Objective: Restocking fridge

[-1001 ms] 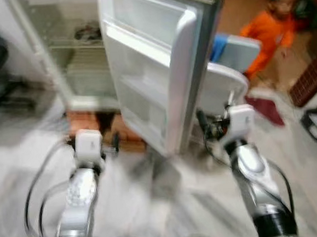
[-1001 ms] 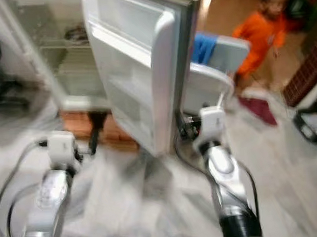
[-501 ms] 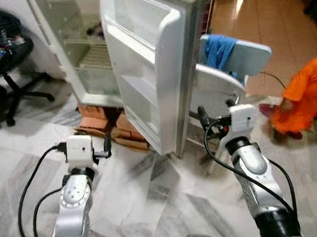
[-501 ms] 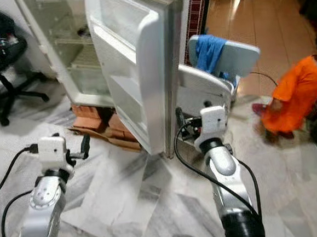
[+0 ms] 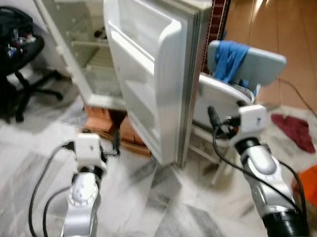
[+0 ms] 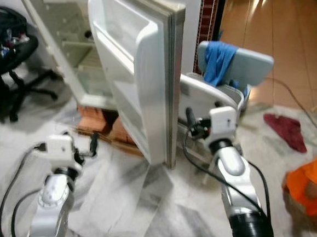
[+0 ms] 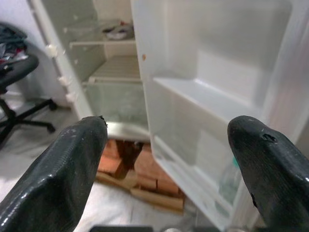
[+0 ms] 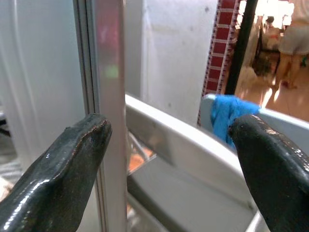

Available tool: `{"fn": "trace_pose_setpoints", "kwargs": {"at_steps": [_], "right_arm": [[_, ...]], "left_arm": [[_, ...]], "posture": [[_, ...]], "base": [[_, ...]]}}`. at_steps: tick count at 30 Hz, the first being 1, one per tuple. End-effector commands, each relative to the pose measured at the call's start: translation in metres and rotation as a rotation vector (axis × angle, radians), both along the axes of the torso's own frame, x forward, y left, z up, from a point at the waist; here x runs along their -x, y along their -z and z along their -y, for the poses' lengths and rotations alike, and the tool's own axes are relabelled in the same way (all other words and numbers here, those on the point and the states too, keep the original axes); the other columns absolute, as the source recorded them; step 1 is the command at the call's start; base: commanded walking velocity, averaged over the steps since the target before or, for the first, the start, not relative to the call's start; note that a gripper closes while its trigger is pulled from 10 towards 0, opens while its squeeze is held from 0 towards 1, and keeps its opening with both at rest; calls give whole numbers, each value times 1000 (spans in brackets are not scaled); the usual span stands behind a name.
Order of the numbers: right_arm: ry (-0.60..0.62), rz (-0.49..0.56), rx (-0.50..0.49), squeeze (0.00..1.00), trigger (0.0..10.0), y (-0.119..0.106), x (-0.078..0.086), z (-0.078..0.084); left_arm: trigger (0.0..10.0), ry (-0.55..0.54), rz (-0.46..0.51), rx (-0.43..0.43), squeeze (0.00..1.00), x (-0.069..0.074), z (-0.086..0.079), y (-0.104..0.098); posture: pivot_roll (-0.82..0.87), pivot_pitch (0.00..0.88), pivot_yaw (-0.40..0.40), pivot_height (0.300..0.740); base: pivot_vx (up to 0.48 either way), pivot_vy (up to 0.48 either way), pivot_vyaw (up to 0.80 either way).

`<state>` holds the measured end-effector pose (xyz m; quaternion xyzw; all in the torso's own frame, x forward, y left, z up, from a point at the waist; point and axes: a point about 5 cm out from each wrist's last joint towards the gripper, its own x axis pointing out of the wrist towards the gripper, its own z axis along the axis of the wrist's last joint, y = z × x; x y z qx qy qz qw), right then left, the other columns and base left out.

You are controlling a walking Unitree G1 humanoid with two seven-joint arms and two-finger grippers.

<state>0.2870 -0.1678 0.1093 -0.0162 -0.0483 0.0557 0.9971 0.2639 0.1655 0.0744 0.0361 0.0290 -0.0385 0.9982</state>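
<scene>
Fridge door point(image 5: 149, 70): glossy white moulded plastic liner, smooth shelves; outer edge brushed silvery metal look. Fridge cabinet point(image 5: 82, 53): pale translucent plastic drawer, white walls. Floor point(image 5: 171, 205): polished grey-veined marble, reflective; far right, glossy orange-brown tile. Bricks point(image 5: 101, 120) under fridge: rough, matt, reddish. Blue cloth point(image 5: 232, 60): soft, crumpled, draped over smooth grey plastic chair point(image 5: 253, 70). Red rag point(image 5: 294, 131): matt fabric. Left end effector point(image 7: 164, 169) and right end effector point(image 8: 169, 174): fingers black, slightly glossy, faintly textured. Arms: satin silver metal, white plastic wrist housings, black rubbery cables.
</scene>
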Motion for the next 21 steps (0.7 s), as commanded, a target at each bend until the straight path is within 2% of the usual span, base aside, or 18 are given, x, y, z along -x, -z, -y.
{"fn": "trace_pose_setpoints", "kwargs": {"at_steps": [1, 8, 11, 14, 16, 21], "right_arm": [[-29, 8, -11, 0, 10000, -2, -1, -10], [-45, -8, -19, 0, 10000, 1, -2, -12], [-49, -20, -63, 0, 10000, 0, -6, -16], [-66, 0, -69, 0, 10000, -6, -12, -21], [-88, 24, -84, 0, 10000, -15, -22, -27], [-126, 46, -129, 0, 10000, -27, -36, -33]], "left_arm": [[10000, -37, -10, -12, 0, 2, -12, 2], [10000, -40, -10, -3, 0, 2, -12, 1], [10000, -42, -13, -4, 0, 1, -13, 1], [10000, -42, -14, -4, 0, 0, -13, 1], [10000, -38, -16, 1, 0, 0, -13, 1], [10000, -42, -35, -4, 0, 6, -17, 7]], "posture": [[-49, 29, -6, 740], [-45, 30, -4, 740], [-46, 37, -4, 740], [-43, 38, -3, 740], [-39, 38, -2, 740], [-29, 41, -1, 740]], "base": [[247, 0, 0], [0, 0, 0], [0, 0, 0], [0, 0, 0], [0, 0, 0], [0, 0, 0]]}}
